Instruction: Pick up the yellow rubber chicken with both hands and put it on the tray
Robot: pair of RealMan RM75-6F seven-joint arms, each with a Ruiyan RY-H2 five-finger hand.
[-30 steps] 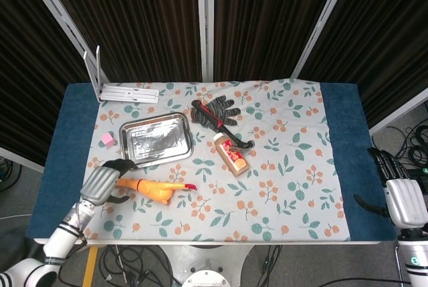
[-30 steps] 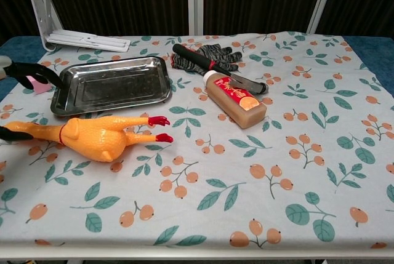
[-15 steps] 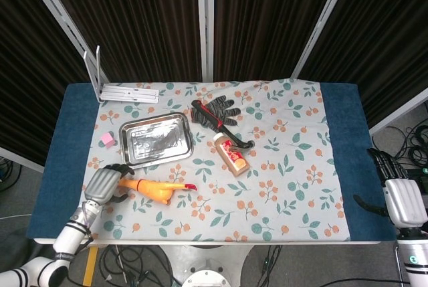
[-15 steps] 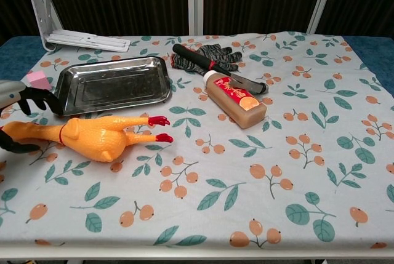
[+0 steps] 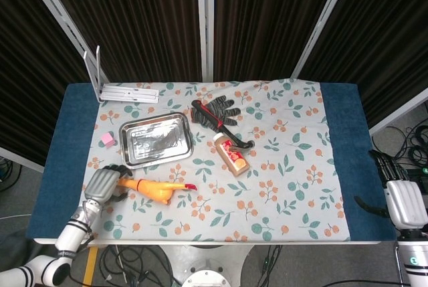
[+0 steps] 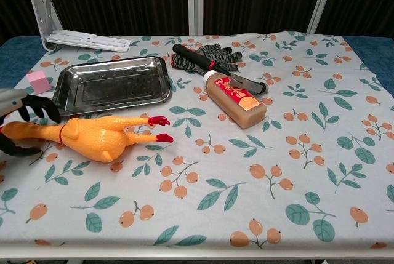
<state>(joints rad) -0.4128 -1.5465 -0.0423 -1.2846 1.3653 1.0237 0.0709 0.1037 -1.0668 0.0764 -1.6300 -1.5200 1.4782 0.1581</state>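
The yellow rubber chicken (image 5: 155, 190) lies on its side on the flowered cloth, red feet pointing right, just in front of the empty metal tray (image 5: 155, 141). My left hand (image 5: 101, 183) is at the chicken's head end, its dark fingers arched over the neck and the thumb below it. In the chest view the chicken (image 6: 92, 138) lies below the tray (image 6: 111, 85), and my left hand (image 6: 15, 107) straddles its head without a clear grip. My right hand (image 5: 403, 201) hangs off the table's right edge, fingers straight, holding nothing.
A brown sauce bottle (image 5: 231, 153) lies right of the tray. A grey glove with a black-handled tool (image 5: 217, 112) across it lies behind the bottle. A pink block (image 5: 107, 139) sits left of the tray, and a white rack (image 5: 124, 91) stands at the back left.
My left hand has slid a little toward the table's near edge and settled lower around the chicken's head end. The chicken and my right hand have barely moved.
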